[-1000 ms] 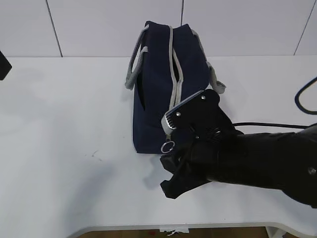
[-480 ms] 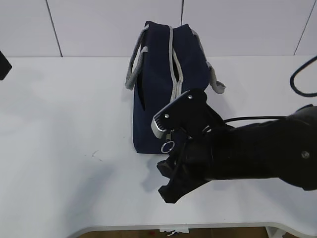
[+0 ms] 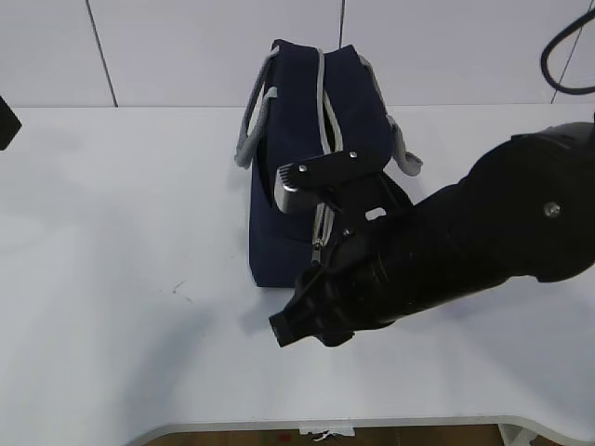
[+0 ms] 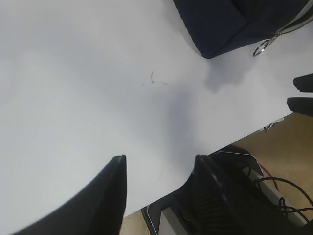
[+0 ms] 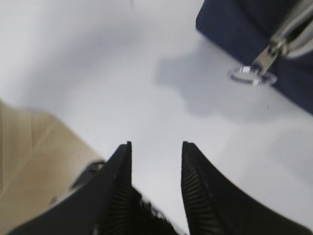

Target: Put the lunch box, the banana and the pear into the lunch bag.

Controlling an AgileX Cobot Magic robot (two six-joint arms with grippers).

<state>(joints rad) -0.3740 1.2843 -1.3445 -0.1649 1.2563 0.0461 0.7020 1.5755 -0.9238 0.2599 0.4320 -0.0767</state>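
The boxy navy-blue fabric lunch bag (image 3: 307, 149) stands unzipped near the white table's (image 3: 112, 242) far edge. No lunch box, banana or pear shows, so whether they are packed cannot be told. The left gripper (image 4: 157, 186) and right gripper (image 5: 155, 166) are both part-open and empty, the right near the zipper's ring pull (image 5: 252, 74).

We see the lunch bag (image 3: 311, 158) standing on the bench (image 3: 121, 232) a little right of the middle, its length running from the front toward the back wall, with handles hanging at its left and right sides. The right arm (image 3: 465, 251) lies across the bench in front of and to the right of the bag, its right pincer (image 5: 155, 169) just off the bag's near end. The ring pull (image 5: 252, 75) hangs at that near end, seemingly beside the pincer, not between its fingers.
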